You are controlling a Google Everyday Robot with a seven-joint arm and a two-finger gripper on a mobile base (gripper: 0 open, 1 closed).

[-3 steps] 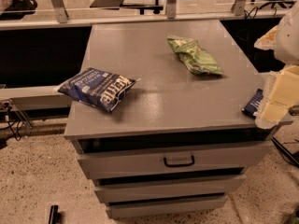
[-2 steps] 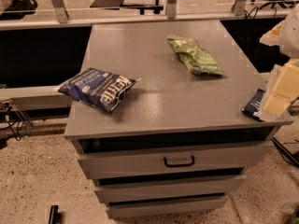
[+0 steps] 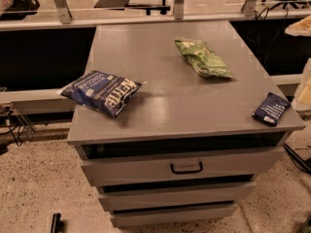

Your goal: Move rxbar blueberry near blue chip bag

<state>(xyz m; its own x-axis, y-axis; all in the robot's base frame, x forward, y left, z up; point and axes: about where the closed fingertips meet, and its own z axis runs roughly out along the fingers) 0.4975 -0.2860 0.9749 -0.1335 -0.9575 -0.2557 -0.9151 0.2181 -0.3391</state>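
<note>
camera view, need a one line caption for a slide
Rxbar blueberry at right front corner of the cabinet, blue chip bag at its left front, gripper at the right frame edge.

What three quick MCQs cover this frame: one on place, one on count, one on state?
1. Where on the cabinet top does the rxbar blueberry lie?
A. back left corner
B. dead centre
C. front right corner

2. How many chip bags are on the top?
A. one
B. two
C. three

3. How does the end effector stand to the bar?
A. at the right edge of the view, not holding it
B. clamped on it
C. lifting it above the top

Answers:
1 C: the bar lies flat by the front right corner.
2 B: the blue chip bag is at the front left and the green chip bag is further back.
3 A: the bar rests on the top, and the end effector is off to its right.
</note>
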